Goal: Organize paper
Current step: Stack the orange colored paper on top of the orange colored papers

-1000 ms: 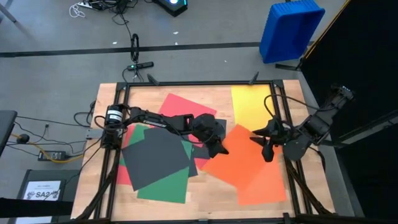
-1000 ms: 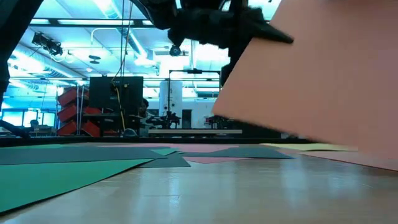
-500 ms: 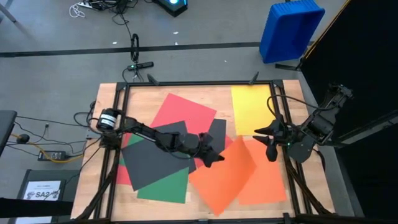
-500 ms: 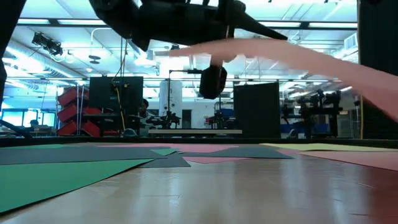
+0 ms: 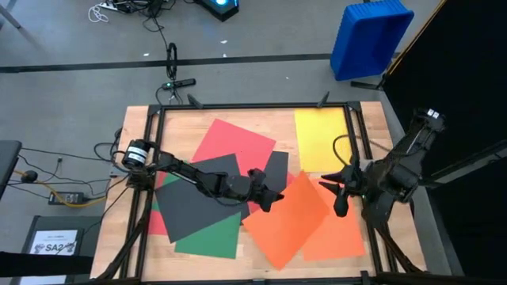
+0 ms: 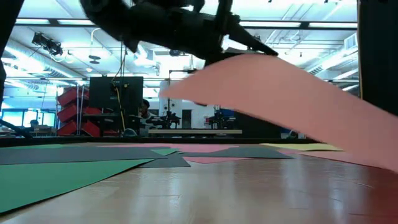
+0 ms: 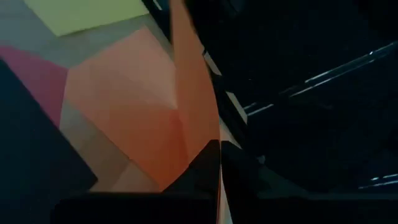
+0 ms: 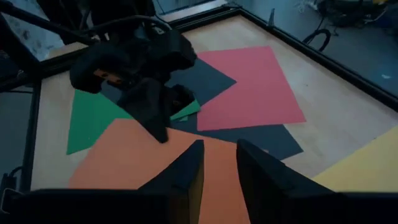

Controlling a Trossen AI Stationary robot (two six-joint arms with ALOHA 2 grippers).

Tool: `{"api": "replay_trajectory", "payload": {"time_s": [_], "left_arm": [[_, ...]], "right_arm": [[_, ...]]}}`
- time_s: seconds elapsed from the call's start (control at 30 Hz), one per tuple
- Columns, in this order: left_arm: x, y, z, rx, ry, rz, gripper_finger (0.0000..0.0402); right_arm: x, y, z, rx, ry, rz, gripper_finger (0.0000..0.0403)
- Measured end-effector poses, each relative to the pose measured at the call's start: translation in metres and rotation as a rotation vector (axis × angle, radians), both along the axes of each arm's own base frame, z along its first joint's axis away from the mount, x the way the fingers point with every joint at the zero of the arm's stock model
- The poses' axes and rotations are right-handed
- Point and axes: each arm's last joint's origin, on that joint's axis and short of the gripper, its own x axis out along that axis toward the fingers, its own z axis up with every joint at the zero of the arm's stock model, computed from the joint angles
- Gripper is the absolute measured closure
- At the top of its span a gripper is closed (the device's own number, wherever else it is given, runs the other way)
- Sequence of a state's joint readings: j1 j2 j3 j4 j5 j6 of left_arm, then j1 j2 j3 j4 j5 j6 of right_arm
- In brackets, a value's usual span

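Orange sheet, held (image 5: 287,226): matte paper, pinched partway along one edge by my left gripper (image 5: 273,198); I read the fingers as clamped on that edge, since the low view shows the sheet lifted off the wood and sagging away from the grip. It hangs over the middle-right of the table (image 5: 198,115), partly covering a second orange sheet.
Orange sheet, lying (image 5: 342,237): flat at the near right, partly under the lifted one.
Yellow sheet (image 5: 318,138): flat at the far right corner, apart from the pile.
Red sheet (image 5: 238,142): far centre, overlapped on its near side by dark paper.
Dark grey sheets (image 5: 198,202): stacked crookedly left of centre, over the green.
Green sheet (image 5: 207,239): near left, a broad wedge showing from under the grey.
Left arm: stretched from the left rail across the pile to the held edge.
Right gripper (image 5: 339,190): hovering just right of the lifted sheet, fingers a narrow gap apart with nothing between them; I take it as waiting to receive or steady the sheet.
Step in hand: I judge I am carrying one orange sheet toward alignment.
Risk: the limp sheet could fold or slip from a one-edge hold.
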State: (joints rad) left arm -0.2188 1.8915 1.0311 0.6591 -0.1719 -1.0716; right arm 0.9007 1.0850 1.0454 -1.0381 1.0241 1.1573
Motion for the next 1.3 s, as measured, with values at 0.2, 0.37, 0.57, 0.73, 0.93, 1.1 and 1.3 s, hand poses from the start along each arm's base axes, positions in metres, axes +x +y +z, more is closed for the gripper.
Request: {"api": "replay_trajectory", "payload": {"time_s": [0.2,0.37,0.57,0.73,0.93,1.1,1.3], "left_arm": [[-0.015,-0.010,-0.016,-0.044,0.001,0.028,0.0401],[-0.017,-0.013,-0.017,-0.033,-0.002,0.067,0.0401],[-0.016,-0.020,-0.026,-0.031,-0.003,0.097,0.0401],[-0.017,-0.027,-0.036,-0.038,-0.022,0.169,0.0401],[-0.017,-0.031,-0.045,-0.045,-0.014,0.215,0.0401],[-0.017,-0.032,-0.046,-0.043,-0.020,0.236,0.0401],[-0.018,-0.030,-0.048,-0.048,-0.028,0.326,0.0401]], "right_arm": [[-0.001,0.030,-0.039,0.067,0.001,-0.068,0.0353],[-0.007,0.062,-0.085,0.182,-0.084,-0.105,0.0354],[-0.010,0.094,-0.128,0.263,-0.056,-0.146,0.0365],[-0.004,0.109,-0.151,0.267,0.189,-0.184,0.0382],[-0.007,0.115,-0.145,0.281,0.329,-0.132,0.0392],[-0.007,0.113,-0.144,0.306,0.409,-0.144,0.0399],[-0.003,0.111,-0.146,0.335,0.462,-0.186,0.0399]]}}
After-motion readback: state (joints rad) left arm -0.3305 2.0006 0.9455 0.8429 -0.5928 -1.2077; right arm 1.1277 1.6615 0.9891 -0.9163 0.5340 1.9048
